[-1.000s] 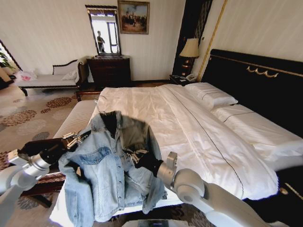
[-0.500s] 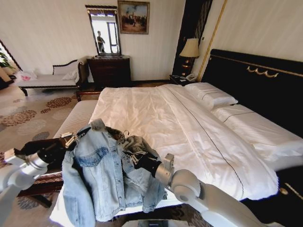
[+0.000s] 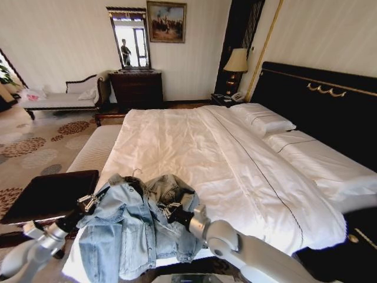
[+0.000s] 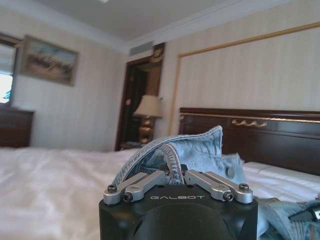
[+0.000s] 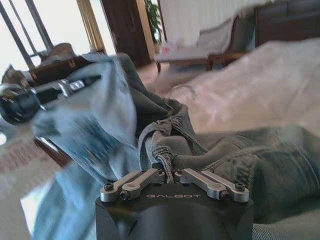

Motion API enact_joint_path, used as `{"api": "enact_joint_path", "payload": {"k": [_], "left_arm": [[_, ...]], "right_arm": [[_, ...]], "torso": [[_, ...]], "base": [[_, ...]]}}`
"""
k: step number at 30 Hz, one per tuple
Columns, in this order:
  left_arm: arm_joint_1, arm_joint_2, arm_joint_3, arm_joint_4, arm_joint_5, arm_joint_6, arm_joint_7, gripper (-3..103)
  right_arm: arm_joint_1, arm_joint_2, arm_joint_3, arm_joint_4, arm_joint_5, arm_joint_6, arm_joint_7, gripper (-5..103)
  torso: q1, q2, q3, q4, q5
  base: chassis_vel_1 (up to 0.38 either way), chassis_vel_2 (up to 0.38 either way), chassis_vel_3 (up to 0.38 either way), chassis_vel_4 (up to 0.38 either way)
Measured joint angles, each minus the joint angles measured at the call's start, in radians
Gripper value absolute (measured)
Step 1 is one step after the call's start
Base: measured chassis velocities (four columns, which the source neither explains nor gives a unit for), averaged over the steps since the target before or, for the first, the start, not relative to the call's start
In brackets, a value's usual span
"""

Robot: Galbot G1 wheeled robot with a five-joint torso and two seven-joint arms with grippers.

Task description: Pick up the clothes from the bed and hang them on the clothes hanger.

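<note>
**Both grippers pinch denim jacket low over foot of bed**

The left gripper [image 3: 88, 203], at about eight o'clock in the head view, is pinched on one shoulder seam of the light blue denim jacket [image 3: 132, 227]; its wrist camera shows a fold of denim [image 4: 172, 160] caught between the closed fingers. The right gripper [image 3: 171, 210], near six o'clock, likewise clamps a bunched seam [image 5: 162, 160] at the other shoulder. Between the two grips the collar sags, and the jacket's body spills down toward six o'clock over the near edge of the white-sheeted bed [image 3: 194, 147], partly resting on the sheet. The shoulder line, the garment's long axis here, runs roughly nine to three o'clock between the grippers. A small silver hook [image 3: 136, 172], apparently that of the clothes hanger, pokes up at the collar, at about twelve o'clock from the midpoint of the two grips and roughly equally near both arms; the hanger's black frame cannot be made out under the cloth. A dark-topped bench [image 3: 50, 194] stands just beside the bed at nine o'clock.
</note>
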State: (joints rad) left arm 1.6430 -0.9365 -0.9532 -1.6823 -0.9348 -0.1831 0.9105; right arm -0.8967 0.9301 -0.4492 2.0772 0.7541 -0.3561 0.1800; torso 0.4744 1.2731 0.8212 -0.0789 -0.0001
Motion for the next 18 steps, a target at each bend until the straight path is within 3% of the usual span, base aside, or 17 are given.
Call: {"api": "enact_joint_path", "payload": {"k": [5, 13, 18], "left_arm": [[-0.024, -0.019, 0.027, 0.098, 0.033, -0.011, 0.013, 0], [-0.015, -0.044, 0.068, 0.173, 0.119, -0.037, 0.023, 0], [0.035, -0.071, 0.071, 0.193, 0.167, -0.062, 0.028, 15]], "right_arm": [[0.05, 0.043, -0.058, -0.134, -0.033, -0.003, 0.011, 3], [0.072, 0.081, -0.119, -0.209, -0.089, -0.007, 0.027, 3], [0.043, 0.068, -0.127, -0.209, -0.131, -0.013, 0.027, 3]], "torso": [[0.0, 0.0, 0.0, 0.0003, 0.0], [0.0, 0.0, 0.0, 0.0001, 0.0], [0.0, 0.0, 0.0, 0.0003, 0.0001]], "base": [[0.0, 0.0, 0.0, 0.0], [0.0, 0.0, 0.0, 0.0], [0.0, 0.0, 0.0, 0.0]]}}
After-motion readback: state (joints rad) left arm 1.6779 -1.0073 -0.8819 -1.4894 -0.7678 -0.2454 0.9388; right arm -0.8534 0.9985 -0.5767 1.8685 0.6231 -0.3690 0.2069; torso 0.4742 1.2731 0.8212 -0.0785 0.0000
